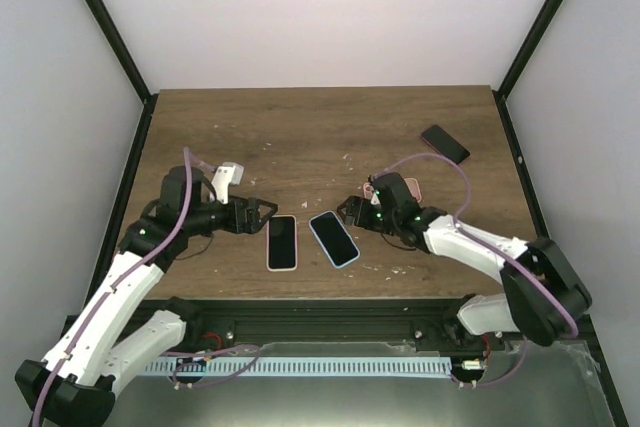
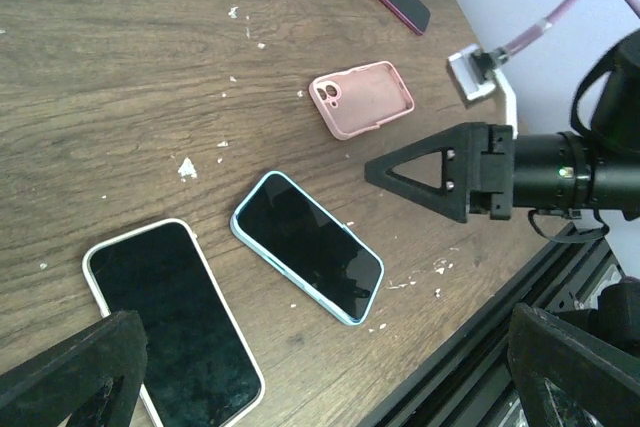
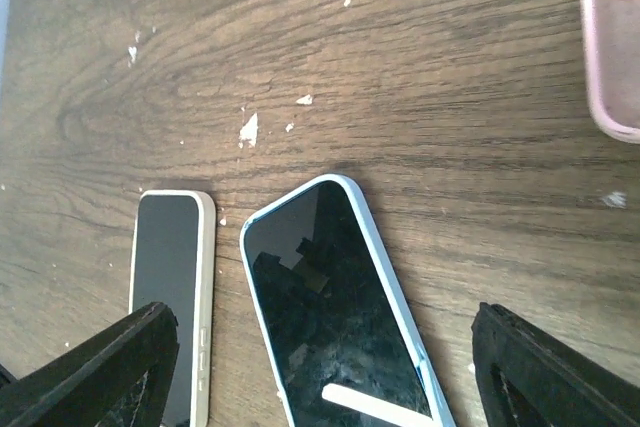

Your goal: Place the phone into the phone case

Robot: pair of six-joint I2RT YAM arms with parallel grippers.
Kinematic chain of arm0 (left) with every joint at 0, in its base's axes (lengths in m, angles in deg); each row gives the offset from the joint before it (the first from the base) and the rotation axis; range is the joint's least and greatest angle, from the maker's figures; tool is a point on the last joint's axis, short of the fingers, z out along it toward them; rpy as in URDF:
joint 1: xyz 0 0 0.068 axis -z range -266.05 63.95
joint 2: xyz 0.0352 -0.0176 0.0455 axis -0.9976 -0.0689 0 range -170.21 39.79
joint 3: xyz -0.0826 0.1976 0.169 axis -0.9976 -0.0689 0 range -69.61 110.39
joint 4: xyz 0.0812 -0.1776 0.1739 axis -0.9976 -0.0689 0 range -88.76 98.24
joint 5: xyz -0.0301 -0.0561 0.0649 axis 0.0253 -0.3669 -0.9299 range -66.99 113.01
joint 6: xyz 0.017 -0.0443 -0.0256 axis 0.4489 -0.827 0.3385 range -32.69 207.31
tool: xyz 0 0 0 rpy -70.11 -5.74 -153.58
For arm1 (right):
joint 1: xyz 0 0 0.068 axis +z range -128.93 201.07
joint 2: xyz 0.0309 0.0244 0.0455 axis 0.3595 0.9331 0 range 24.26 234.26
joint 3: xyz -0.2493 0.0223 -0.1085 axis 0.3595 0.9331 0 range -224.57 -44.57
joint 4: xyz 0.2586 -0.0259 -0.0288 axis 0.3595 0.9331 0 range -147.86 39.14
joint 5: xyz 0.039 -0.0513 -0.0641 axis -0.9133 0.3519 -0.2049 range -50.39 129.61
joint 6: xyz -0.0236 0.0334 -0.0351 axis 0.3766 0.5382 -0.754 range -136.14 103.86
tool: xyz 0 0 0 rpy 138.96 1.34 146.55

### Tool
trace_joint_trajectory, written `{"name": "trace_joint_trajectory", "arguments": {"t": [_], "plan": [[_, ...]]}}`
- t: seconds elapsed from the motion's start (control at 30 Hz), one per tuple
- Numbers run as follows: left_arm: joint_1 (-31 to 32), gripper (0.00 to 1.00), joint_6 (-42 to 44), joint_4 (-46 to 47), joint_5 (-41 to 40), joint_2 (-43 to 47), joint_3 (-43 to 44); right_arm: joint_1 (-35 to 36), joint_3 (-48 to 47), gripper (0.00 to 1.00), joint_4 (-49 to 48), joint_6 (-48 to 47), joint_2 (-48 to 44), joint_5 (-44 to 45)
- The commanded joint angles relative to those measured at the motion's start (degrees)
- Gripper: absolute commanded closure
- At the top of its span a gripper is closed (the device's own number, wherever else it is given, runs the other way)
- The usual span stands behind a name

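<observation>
Blue-edged phone (image 1: 333, 238) flat, centre near edge. Stiff, slick glass; take by long edges. Soft pink case (image 2: 361, 98) empty, just right. Left gripper (image 1: 262, 211) wide open, empty; right gripper (image 1: 352, 210) open, gripping nothing.

glossy-screened phone (image 3: 322, 299), matt pink rubbery phone case (image 2: 361, 98), grained wooden table (image 1: 320, 137)

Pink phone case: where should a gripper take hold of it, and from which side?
Probably from above, with the nearby right gripper. The pink phone case lies flat on the table, seemingly open side up, so pinch across its narrow width at mid-length, clear of the camera cutout end.
</observation>
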Motion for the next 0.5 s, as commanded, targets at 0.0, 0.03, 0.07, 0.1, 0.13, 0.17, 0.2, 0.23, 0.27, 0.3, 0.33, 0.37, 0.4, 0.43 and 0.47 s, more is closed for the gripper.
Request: {"name": "trace_joint_trajectory", "arguments": {"t": [0.0,0.03,0.07,0.1,0.13,0.17,0.2,0.23,0.27,0.3,0.33,0.37,0.4,0.43,0.47], "plan": [[-0.26,0.00,1.13,-0.19,-0.07,1.21,0.45,-0.71,-5.12,0.19,3.25,-6.33,5.54,0.00],[-0.27,0.00,1.14,-0.24,-0.29,1.52,0.40,-1.18,-6.59,0.19,4.53,-7.58,6.36,2.42],[-0.26,0.00,1.14,-0.25,-0.36,1.87,0.29,-2.00,-7.86,0.18,5.69,-8.66,6.96,4.63],[-0.26,0.00,1.14,-0.06,-0.50,2.22,0.08,-3.33,-9.39,0.18,6.52,-9.77,7.68,5.88],[-0.26,0.00,1.00,0.14,-0.53,2.53,-0.16,-4.94,-10.78,0.18,7.24,-11.07,8.48,6.17],[-0.26,0.00,0.95,0.37,-0.53,2.78,-0.39,-6.72,-12.57,0.18,8.28,-12.12,9.44,6.58],[-0.26,0.00,0.88,0.56,-0.55,2.93,-0.58,-8.31,-14.59,0.18,9.54,-13.43,10.61,7.79],[-0.26,0.00,0.83,0.62,-0.49,2.96,-0.61,-9.76,-16.48,0.17,10.71,-14.76,11.82,9.32],[-0.26,0.00,0.91,0.52,-0.30,3.01,-0.51,-11.05,-18.64,0.17,12.10,-16.16,13.28,10.96],[-0.26,0.00,1.02,0.42,-0.27,3.11,-0.53,-12.82,-20.78,0.17,13.72,-17.90,15.50,12.67],[-0.26,0.00,1.06,0.23,-0.41,3.31,-0.53,-14.23,-23.33,0.16,15.42,-19.34,17.22,14.55],[-0.29,0.00,1.01,0.19,-0.48,3.59,-0.57,-15.73,-25.64,0.15,17.00,-20.94,19.06,16.42],[-0.27,0.00,0.97,0.30,-0.53,3.83,-0.68,-17.34,-28.54,0.13,17.76,-22.28,20.62,17.44],[-0.25,0.00,0.89,0.40,-0.50,4.09,-0.84,-18.89,-30.20,0.11,17.91,-23.40,21.96,17.95],[-0.26,0.00,0.88,0.52,-0.52,4.24,-0.88,-20.47,-31.52,0.09,17.85,-24.20,23.18,18.22]]}}
